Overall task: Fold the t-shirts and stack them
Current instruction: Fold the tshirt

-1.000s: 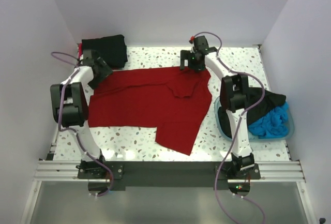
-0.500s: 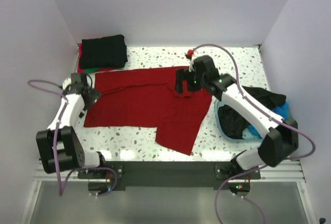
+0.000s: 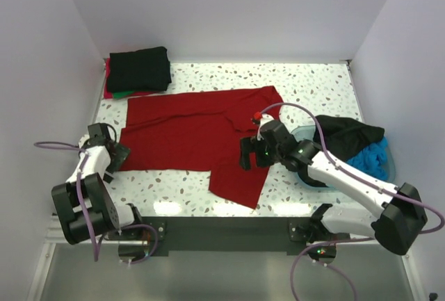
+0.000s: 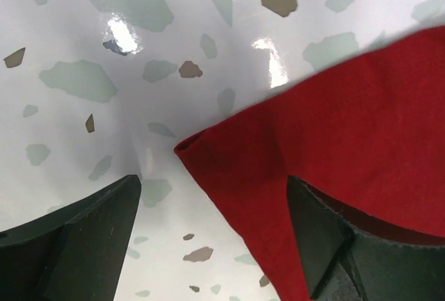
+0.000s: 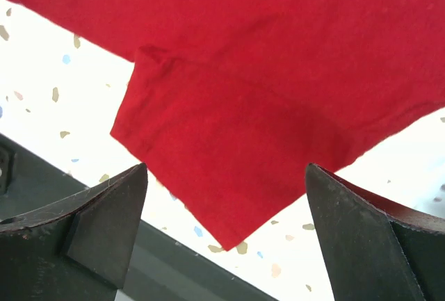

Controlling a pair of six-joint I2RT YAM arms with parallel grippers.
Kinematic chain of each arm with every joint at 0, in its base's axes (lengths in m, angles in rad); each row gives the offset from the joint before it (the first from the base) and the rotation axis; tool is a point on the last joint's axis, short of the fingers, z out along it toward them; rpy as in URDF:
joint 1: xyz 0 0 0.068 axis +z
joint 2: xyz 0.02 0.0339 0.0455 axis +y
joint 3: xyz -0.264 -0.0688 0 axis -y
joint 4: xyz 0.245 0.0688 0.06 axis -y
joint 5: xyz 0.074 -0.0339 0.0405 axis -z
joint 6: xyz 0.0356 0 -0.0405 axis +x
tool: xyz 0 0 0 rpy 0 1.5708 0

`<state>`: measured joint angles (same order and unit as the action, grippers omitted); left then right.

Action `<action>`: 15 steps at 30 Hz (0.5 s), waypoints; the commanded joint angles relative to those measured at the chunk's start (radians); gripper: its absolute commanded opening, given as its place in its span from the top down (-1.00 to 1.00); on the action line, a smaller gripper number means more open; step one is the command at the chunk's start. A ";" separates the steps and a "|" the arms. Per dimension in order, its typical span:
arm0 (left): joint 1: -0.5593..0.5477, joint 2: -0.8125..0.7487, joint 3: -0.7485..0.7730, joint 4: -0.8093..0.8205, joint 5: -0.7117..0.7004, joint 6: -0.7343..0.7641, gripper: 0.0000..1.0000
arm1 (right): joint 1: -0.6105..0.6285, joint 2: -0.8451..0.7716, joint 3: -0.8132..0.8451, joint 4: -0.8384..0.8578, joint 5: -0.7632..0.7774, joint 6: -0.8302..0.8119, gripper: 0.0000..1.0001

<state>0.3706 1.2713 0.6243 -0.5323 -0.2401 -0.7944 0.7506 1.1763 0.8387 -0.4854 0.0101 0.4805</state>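
Two claws hang over the dark red t-shirt (image 3: 188,134), and both are wide open with nothing in them. The shirt lies flat and spread out in the middle of the tabletop (image 3: 313,85).

The left claw (image 3: 113,155) is at the near left corner of the shirt. In its own camera, the corner (image 4: 184,149) points into the gap between the two fingers. One finger (image 4: 90,224) is over bare tabletop and the other is over the red cloth. I cannot tell if the fingers touch the tabletop yet.

The right claw (image 3: 247,156) is above the red flap (image 3: 240,179) that sticks out toward the near edge. It looks like a sleeve. In its own camera the flap fills the space between its fingers.

A folded black shirt (image 3: 139,68) sits at the far left corner, with a bit of green (image 3: 128,94) peeking out under it. More shirts, one black (image 3: 348,131) and one blue (image 3: 368,162), wait in the teal basin (image 3: 389,176) on the right.

I think the step now is getting ready to fold the red shirt. Next, each claw should go down and pinch its bit of cloth. The left one must catch the corner, not slide past it. Then both should lift together and lay the cloth over the middle.
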 commanded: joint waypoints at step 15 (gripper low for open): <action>0.014 0.187 -0.041 0.167 0.028 -0.014 0.76 | 0.242 -0.132 -0.058 -0.172 0.125 0.148 -0.97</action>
<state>0.3794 1.3800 0.6411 -0.4423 -0.3183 -0.8009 0.9276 1.0687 0.7933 -0.5850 0.0895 0.5797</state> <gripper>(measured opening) 0.195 0.986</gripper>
